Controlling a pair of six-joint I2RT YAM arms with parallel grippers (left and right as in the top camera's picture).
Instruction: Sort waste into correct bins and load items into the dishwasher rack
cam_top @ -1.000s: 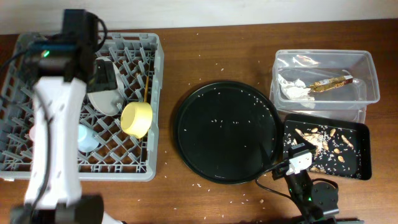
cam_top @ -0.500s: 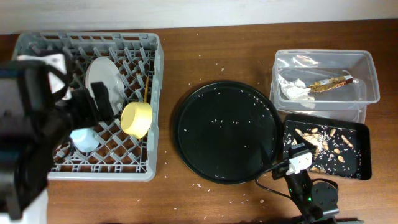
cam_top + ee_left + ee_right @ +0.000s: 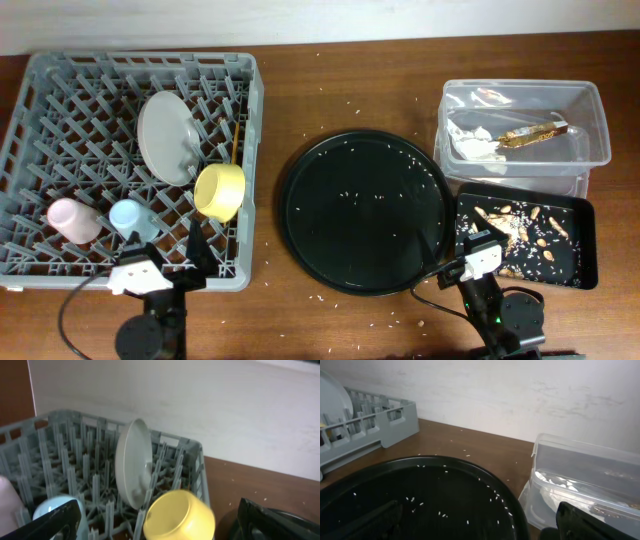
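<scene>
The dishwasher rack (image 3: 60, 75) fills the left. In it the grey-green plate (image 3: 165, 138) stands on edge, the yellow bowl (image 3: 220, 190) lies on its side, and the pink cup (image 3: 72, 220) and blue cup (image 3: 128, 216) sit upside down; chopsticks (image 3: 235, 146) lie beside the plate. My left gripper (image 3: 165, 250) is open and empty at the rack's front edge, facing the bowl (image 3: 177, 515) and plate (image 3: 134, 470). My right gripper (image 3: 470, 243) is open and empty at the front right. The clear tub (image 3: 595, 120) holds the tissue (image 3: 472, 142) and wrapper (image 3: 530, 131).
The large round black tray (image 3: 362, 210), dotted with rice grains, lies between rack and bins. The small black tray (image 3: 585, 245) with food scraps sits in front of the tub. The right wrist view shows the round tray (image 3: 420, 495) and the tub (image 3: 590, 480). Crumbs dot the table.
My left arm has drawn back from over the rack to the rack's front edge. The pink cup, hidden before, now shows in the rack beside the blue cup. The right arm has not moved.
</scene>
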